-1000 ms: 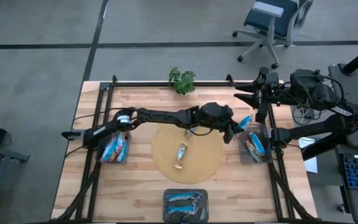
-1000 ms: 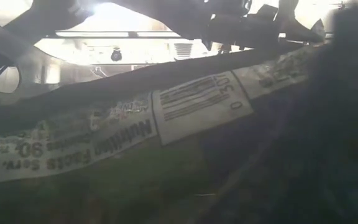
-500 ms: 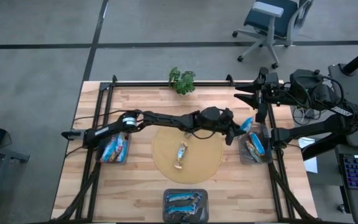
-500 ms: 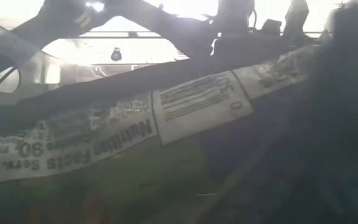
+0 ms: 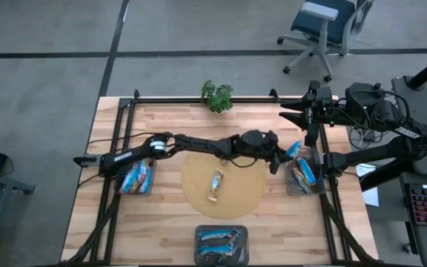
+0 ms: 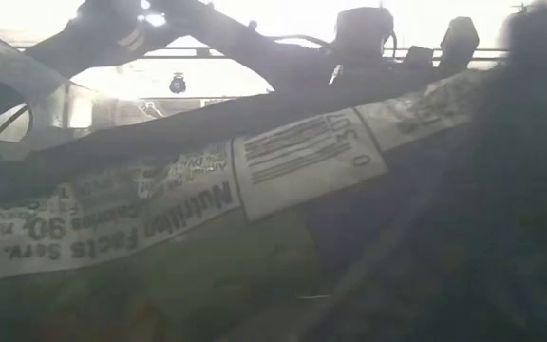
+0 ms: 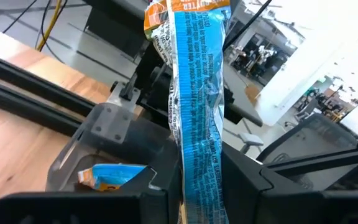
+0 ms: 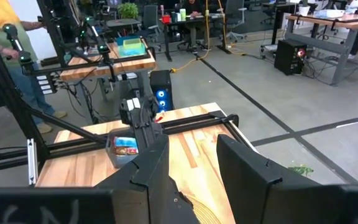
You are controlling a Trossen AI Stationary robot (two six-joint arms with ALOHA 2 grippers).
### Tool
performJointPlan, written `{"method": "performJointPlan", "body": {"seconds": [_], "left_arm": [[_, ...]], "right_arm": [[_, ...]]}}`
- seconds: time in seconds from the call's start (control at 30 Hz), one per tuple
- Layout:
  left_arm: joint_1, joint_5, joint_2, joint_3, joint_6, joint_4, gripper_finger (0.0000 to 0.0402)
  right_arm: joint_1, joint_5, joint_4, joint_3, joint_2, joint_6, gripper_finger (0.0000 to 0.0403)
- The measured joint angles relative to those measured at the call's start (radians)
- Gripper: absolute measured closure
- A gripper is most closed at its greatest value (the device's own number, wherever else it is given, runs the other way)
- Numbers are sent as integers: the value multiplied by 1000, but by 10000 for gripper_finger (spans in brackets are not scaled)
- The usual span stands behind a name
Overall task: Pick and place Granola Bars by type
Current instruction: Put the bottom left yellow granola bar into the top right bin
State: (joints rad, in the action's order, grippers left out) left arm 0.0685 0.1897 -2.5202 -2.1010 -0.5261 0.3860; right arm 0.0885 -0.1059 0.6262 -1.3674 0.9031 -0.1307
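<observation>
Your left gripper (image 5: 282, 154) reaches across the counter (image 5: 165, 222) toward its right edge, clamped on a blue granola bar (image 5: 293, 147) that it holds just beside the right-hand grey bin (image 5: 304, 180). In the left wrist view the held bar (image 7: 194, 99) stands upright between the dark fingers (image 7: 160, 202), with an orange patch at its upper end, and the bin (image 7: 114, 143) below it shows another blue and orange bar (image 7: 114, 176) inside.

Your right gripper (image 8: 191, 162) waits near the counter's far right corner; its fingers stand apart and hold nothing.

Going down in size on the counter, you have a round tan mat (image 5: 195, 185) at the centre with one pale bar (image 5: 216, 184) lying on it. A second grey bin (image 5: 137, 178) sits by the left edge with blue bars in it, and a third (image 5: 222, 244) sits at the near edge, also holding blue bars. A small green plant (image 5: 217, 96) stands at the far edge.

The low view is almost filled by a wrapper's nutrition label (image 6: 302, 157) right up against the lens.
</observation>
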Motion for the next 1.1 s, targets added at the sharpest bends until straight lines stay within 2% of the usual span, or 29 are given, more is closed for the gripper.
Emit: {"method": "performJointPlan", "body": {"seconds": [0.6,1.1], "left_arm": [[-8,-15,-25,0,-59,115,326],[-32,-15,-25,0,-88,123,326]], "right_arm": [[0,0,0,0,0,1,275],[0,-1,-2,0,0,3,275]]}}
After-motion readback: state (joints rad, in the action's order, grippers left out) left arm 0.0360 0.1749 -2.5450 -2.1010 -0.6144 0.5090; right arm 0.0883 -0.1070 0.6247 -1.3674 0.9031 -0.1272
